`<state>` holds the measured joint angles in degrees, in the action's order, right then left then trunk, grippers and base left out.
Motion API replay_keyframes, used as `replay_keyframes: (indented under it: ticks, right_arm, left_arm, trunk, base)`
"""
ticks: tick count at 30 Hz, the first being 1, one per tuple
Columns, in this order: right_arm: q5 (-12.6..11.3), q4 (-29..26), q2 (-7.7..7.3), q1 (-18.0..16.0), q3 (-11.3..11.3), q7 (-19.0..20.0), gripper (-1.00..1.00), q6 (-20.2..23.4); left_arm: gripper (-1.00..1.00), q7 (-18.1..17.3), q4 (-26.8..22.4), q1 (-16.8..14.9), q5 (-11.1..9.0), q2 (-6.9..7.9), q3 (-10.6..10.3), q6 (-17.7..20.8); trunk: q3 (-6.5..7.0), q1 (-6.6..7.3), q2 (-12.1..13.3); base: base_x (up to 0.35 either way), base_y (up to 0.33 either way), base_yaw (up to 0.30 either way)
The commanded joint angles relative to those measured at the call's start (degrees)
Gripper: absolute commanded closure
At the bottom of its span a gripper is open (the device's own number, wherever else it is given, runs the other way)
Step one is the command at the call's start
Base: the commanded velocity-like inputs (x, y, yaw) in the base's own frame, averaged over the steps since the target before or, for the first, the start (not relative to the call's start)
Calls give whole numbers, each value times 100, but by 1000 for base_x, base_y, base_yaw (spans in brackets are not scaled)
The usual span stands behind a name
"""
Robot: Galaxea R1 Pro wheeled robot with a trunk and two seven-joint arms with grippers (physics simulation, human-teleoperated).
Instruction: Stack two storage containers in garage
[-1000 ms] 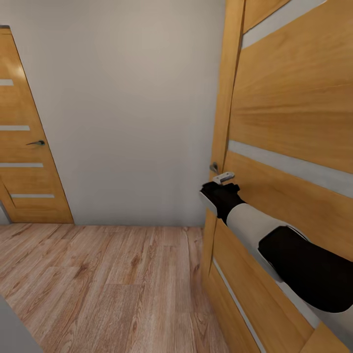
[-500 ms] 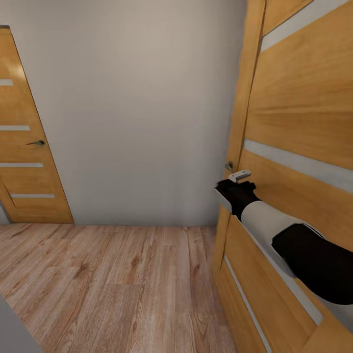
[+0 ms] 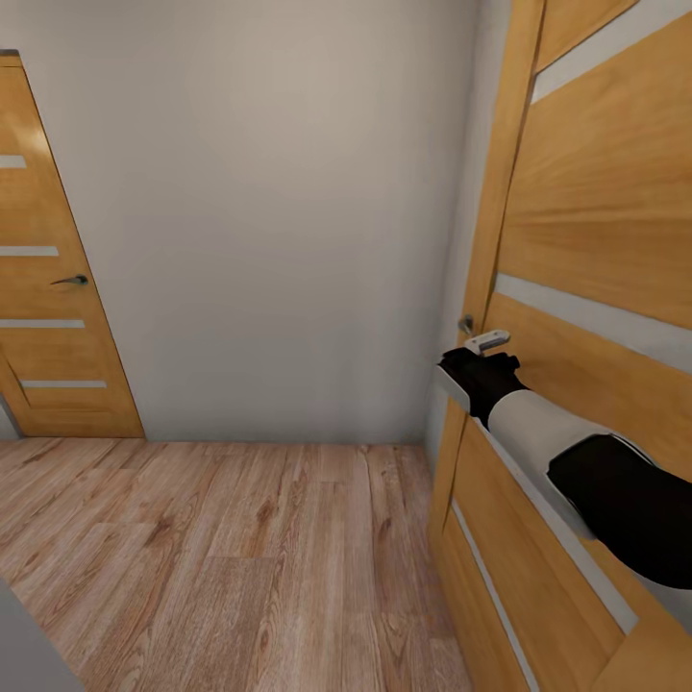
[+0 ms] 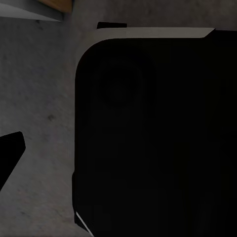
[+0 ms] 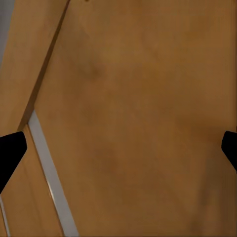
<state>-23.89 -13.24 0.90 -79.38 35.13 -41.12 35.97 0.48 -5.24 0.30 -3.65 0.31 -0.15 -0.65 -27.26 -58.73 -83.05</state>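
R arm is reaching to the slatted light-wood door (image 3: 596, 221) at right, near its small metal handle (image 3: 467, 325), prob. to push it wide for passage. R gripper (image 5: 118, 148) is showing fingers spread, grasping nothing. L gripper: cannot tell. No orange-red tubs here; wood-plank hallway floor (image 3: 211, 557).

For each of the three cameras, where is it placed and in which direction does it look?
Head view: from the robot's head, looking down a hallway at the slatted light-wood door and the right arm.
Left wrist view: on the left arm, facing rough grey floor; a dark body part shows.
Right wrist view: on the right arm, facing the same door, between open right claw fingertips.
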Motion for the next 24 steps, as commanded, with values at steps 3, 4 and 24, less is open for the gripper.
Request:
replay_keyframes:
  ticks: [3, 4, 24]
  right_arm:
    - [68, -4, -93, -7, 81, -46, -100, 103]
    - [68, -4, -103, -7, 81, -46, -100, 103]
    - [68, -3, -193, -7, 81, -46, -100, 103]
  left_arm:
    - [-100, 5, -12, 5, -39, -1, -3, -5]
    - [-100, 5, -12, 5, -39, -2, -3, -5]
    - [-100, 5, -12, 5, -39, 4, -11, -5]
  trunk:
    - [-5, 0, -3]
    - [-5, 0, -3]
    - [-5, 0, -3]
  base:
    - [0, 0, 0]
    - [0, 0, 0]
    - [0, 0, 0]
